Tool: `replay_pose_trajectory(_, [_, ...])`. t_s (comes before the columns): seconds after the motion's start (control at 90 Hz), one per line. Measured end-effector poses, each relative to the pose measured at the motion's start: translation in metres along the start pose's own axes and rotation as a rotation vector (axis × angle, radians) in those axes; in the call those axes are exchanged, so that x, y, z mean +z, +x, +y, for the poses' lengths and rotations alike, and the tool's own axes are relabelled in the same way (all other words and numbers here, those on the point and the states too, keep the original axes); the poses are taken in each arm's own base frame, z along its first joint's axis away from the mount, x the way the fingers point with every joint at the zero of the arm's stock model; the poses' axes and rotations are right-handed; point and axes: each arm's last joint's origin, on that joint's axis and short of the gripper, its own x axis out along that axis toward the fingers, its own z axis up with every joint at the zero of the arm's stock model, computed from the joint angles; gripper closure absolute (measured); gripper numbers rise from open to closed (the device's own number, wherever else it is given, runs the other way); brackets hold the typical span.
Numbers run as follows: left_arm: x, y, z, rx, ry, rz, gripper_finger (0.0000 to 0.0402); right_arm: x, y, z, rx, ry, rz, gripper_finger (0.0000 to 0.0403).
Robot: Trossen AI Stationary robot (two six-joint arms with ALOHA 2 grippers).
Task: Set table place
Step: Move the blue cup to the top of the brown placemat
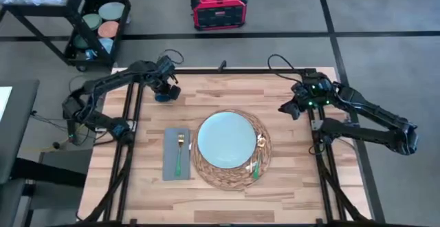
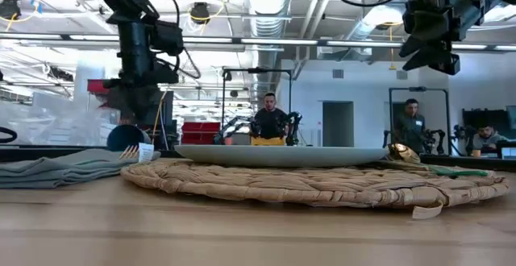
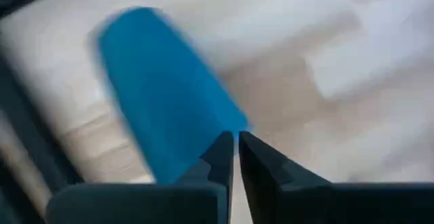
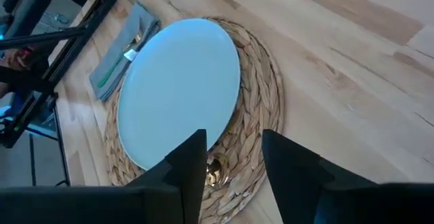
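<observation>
1. Left gripper (image 1: 165, 89) is up at the far left part of the table (image 1: 289, 186), right over the small dark blue cup (image 1: 163, 96), near the black frame edge.
2. Wrist view: its fingers (image 3: 220, 159) are pressed almost together, and the cup (image 3: 159, 95) sits just beside them, not between them.
3. Right gripper (image 1: 292, 108) hangs raised over the far right side, jaws apart and empty, well clear of the setting.
4. Pale blue plate (image 1: 227, 141) lies centred on the woven mat (image 1: 261, 127) mid-table.
5. Grey napkin (image 1: 170, 159) lies just left of the mat with a green-handled fork (image 1: 179, 155) on it.
6. More green-handled cutlery (image 1: 256, 166) rests on the mat's right rim.
7. Bare planks stay open between cup and napkin, and across the whole right side.
</observation>
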Motion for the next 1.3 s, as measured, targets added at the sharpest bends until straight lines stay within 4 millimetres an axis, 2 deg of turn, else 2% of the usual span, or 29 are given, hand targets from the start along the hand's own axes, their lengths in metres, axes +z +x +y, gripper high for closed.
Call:
replay_pose_trajectory(0.156, [-0.008, -0.005, -0.025, 0.251, 0.415, 0.0, 0.0387, 0.0, 0.0, 0.0, 0.001, -0.003, 0.0, 0.0272])
replay_pose_trajectory(0.244, [-0.007, -0.006, -0.033, 0.322, 0.558, -0.031, 0.0375, 0.0, 0.0, 0.0, 0.001, -0.003, 0.0, 0.0272])
replay_pose_trajectory(0.389, [0.002, -0.005, -0.034, 0.347, 0.509, -0.134, 0.0348, 0.0, 0.0, 0.001, 0.032, -0.018, 0.013, 0.0272])
replay_pose_trajectory(0.533, [0.004, 0.011, -0.032, 0.291, 0.462, -0.188, 0.0312, -0.001, 0.0, 0.002, 0.072, -0.018, 0.031, 0.0272])
replay_pose_trajectory(0.711, [-0.003, 0.037, -0.031, 0.344, 0.476, -0.154, 0.0269, -0.001, 0.0, 0.002, 0.078, -0.021, 0.034, 0.0272])
replay_pose_trajectory(0.833, [-0.008, 0.07, -0.028, 0.41, 0.526, -0.076, 0.0257, -0.001, 0.0, 0.002, 0.079, -0.021, 0.035, 0.0272])
replay_pose_trajectory(0.956, [-0.005, 0.095, -0.028, 0.532, 0.524, -0.014, 0.0274, -0.002, 0.0, 0.002, 0.075, -0.013, 0.043, 0.0272])
replay_pose_trajectory(1.011, [-0.005, 0.103, -0.028, 0.557, 0.546, 0.037, 0.0297, -0.003, 0.0, 0.002, 0.069, 0.001, 0.05, 0.0272])
replay_pose_trajectory(1.078, [-0.003, 0.104, -0.03, 0.545, 0.535, 0.082, 0.0334, -0.004, 0.0, 0.001, 0.063, 0.01, 0.064, 0.0272])
replay_pose_trajectory(1.189, [-0.007, 0.09, -0.036, 0.472, 0.429, 0.104, 0.0389, -0.006, 0.0, 0.0, 0.053, 0.021, 0.087, 0.0272])
replay_pose_trajectory(1.3, [0.0, 0.05, -0.046, 0.332, 0.31, -0.096, 0.0389, -0.009, 0.002, -0.002, 0.044, 0.026, 0.098, 0.0272])
